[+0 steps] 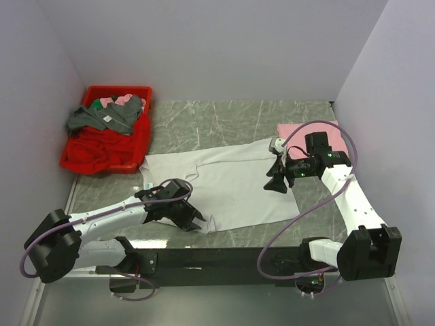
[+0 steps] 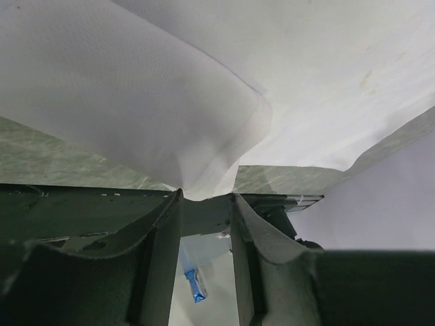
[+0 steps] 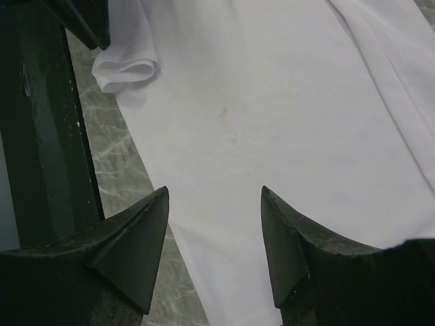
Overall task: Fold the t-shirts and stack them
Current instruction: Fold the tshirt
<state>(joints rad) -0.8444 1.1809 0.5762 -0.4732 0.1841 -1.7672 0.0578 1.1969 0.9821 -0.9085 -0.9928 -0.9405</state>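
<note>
Top external view shows the white t-shirt [image 1: 231, 180] lying spread and flat in the middle of the marble table [image 1: 224, 119], with one side already turned in. This is probably so that it can be folded in place. The pink t-shirt [image 1: 296, 129] lies folded at the upper right of the frame, partly behind the right arm. I judge it is the base of the stack, so the white one should go on top of it later. A red bin [image 1: 115, 89] with other clothes stands at the upper left, well apart from the pink shirt but close beside the white one.

The left gripper [image 1: 190, 219] is low at the bottom edge of the white shirt, left of centre, where a corner can be lifted. In the left wrist view its jaws stand a little apart, and the hem of the shirt comes down to the fingertips [image 2: 178, 197]. The cloth touches them, but I do not see a firm pinch.

The right gripper [image 1: 275, 182] is at the right edge of the same shirt. In the right wrist view its jaws are wide apart, pointing down over the flat cloth, and they hold nothing.
</note>
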